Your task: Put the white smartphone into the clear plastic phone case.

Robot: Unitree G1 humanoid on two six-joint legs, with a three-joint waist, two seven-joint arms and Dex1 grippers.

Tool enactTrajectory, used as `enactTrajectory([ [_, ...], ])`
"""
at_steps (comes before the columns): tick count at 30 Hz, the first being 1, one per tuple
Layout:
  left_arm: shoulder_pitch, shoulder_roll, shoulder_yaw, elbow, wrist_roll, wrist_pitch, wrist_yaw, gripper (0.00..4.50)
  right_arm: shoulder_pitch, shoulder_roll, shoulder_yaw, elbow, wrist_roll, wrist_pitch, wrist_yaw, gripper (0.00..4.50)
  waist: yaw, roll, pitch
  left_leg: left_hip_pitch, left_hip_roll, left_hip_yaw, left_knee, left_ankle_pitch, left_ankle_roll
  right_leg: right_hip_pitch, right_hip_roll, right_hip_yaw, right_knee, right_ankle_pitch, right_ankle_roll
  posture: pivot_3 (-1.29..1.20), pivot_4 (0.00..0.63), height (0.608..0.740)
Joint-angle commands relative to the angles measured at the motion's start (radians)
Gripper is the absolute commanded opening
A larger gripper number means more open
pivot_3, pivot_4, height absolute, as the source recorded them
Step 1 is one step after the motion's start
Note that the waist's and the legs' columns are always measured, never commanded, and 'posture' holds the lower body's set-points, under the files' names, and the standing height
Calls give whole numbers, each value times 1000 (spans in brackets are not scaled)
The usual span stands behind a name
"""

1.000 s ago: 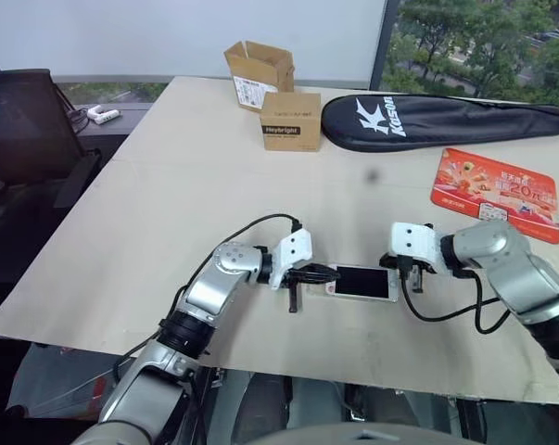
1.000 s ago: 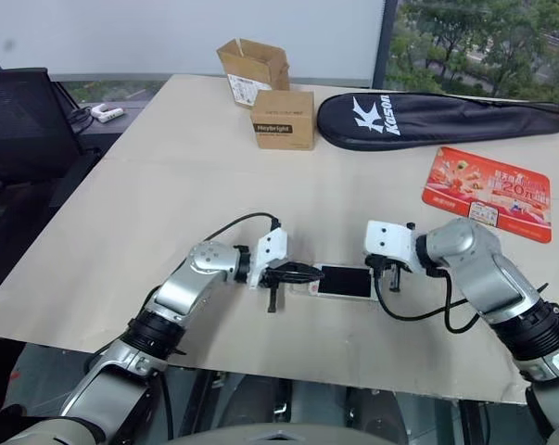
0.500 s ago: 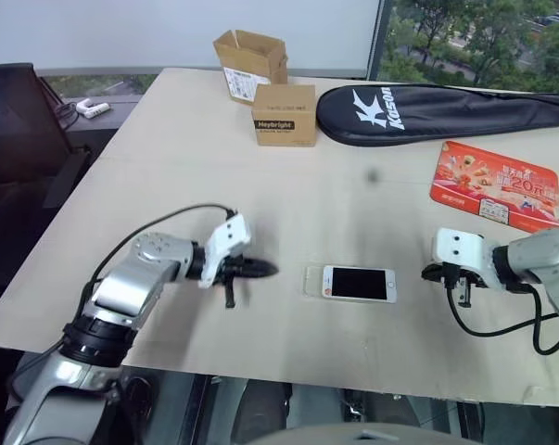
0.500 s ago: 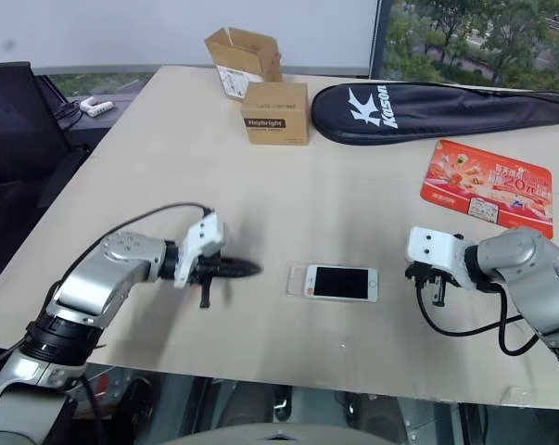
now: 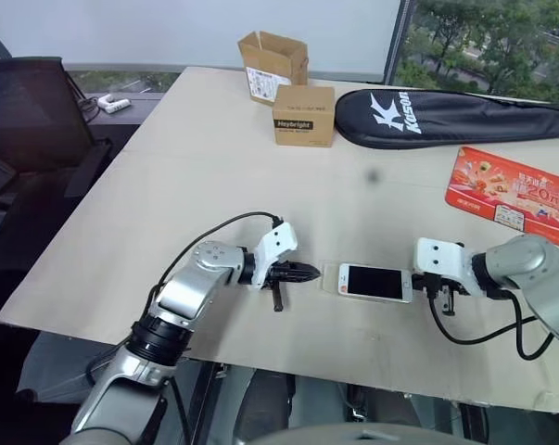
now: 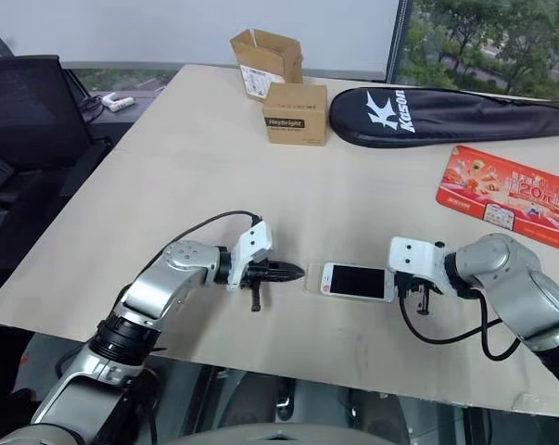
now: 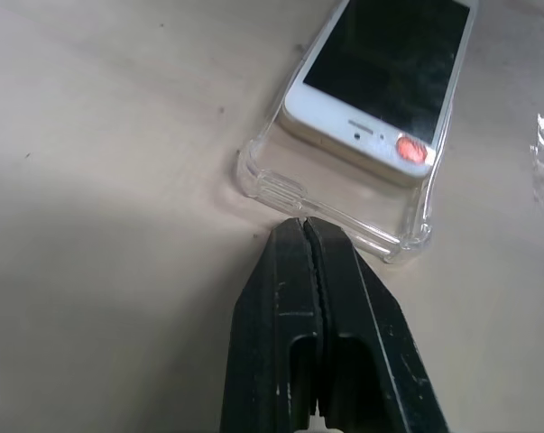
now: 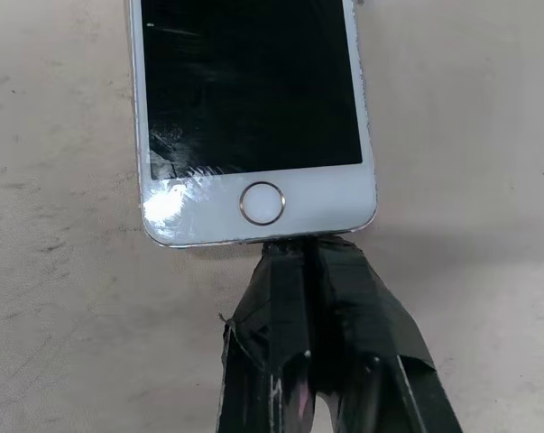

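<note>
The white smartphone [image 5: 376, 282] lies flat, screen up, near the table's front edge. It sits partly in the clear plastic phone case [image 7: 281, 185], whose empty end sticks out past the phone toward my left gripper. My left gripper [image 7: 299, 227] is shut, its tips right at that end of the case. My right gripper [image 8: 299, 251] is shut too. Its taped tips rest against the phone's home-button end [image 8: 261, 203]. In the head views the left gripper [image 5: 307, 273] and right gripper [image 5: 424, 284] flank the phone from either side.
Two brown cardboard boxes [image 5: 302, 116] and a black racket bag [image 5: 446, 116] lie at the back of the table [image 5: 214, 176]. An orange-red printed pouch [image 5: 511, 190] lies at the right. A black chair [image 5: 29, 111] stands off the table's left side.
Half a second ago both grippers stood well away from the phone; both have now come back in to its two ends, as they were a second ago. The head camera has also shifted.
</note>
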Motion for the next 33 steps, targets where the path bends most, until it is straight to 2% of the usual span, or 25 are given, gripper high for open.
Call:
enactTrajectory([
  [1,9,-36,-58,40,27,21,25,0,-33,31,35,-67,5,38,-12,23,-2,0,0,0,0,0,0,0,0,0,0,0,0,0,0,0,150,732],
  [8,-6,-69,-64,57,36,17,27,0,-88,137,132,-67,-57,112,-93,23,-8,-5,-5,5,2,-1,0,0,0,2,3,0,3,1,-1,0,150,732],
  [13,-8,-58,-58,61,44,3,7,0,-60,138,119,-84,-90,162,-133,23,-22,-9,-12,8,6,-2,0,-2,-4,4,3,-1,3,2,-4,0,150,732],
  [18,-9,34,53,30,10,-8,-13,0,56,67,-135,-137,-37,199,-168,23,-25,-8,-10,4,4,-1,0,-1,-2,2,-1,-1,3,2,-3,0,150,732],
  [21,-18,84,96,12,-23,1,-28,0,114,67,-268,-178,28,230,-168,23,-31,-8,-8,0,3,1,-1,0,0,-2,2,1,2,4,-6,0,150,732],
  [24,-35,112,134,-6,-57,18,-39,0,172,99,-404,-172,79,222,-195,23,-29,-9,-7,0,6,0,-4,0,-1,-2,9,2,1,6,-3,0,150,732],
  [27,-53,87,135,-27,-84,29,-40,0,193,232,-516,-150,180,153,-229,23,-26,-9,-5,1,7,-1,-8,0,-1,-2,11,-2,1,4,-3,0,150,732],
  [29,-58,41,129,-41,-109,21,-31,0,209,380,-568,-142,285,55,-238,23,-25,-9,-4,1,7,-1,-9,0,-1,-2,11,-3,1,2,0,0,150,732],
  [33,-67,-76,88,-64,-151,36,-12,0,325,543,-549,-114,371,-102,-226,23,-25,-8,-3,0,6,-1,-8,0,-1,-1,10,-3,1,2,1,0,150,732],
])
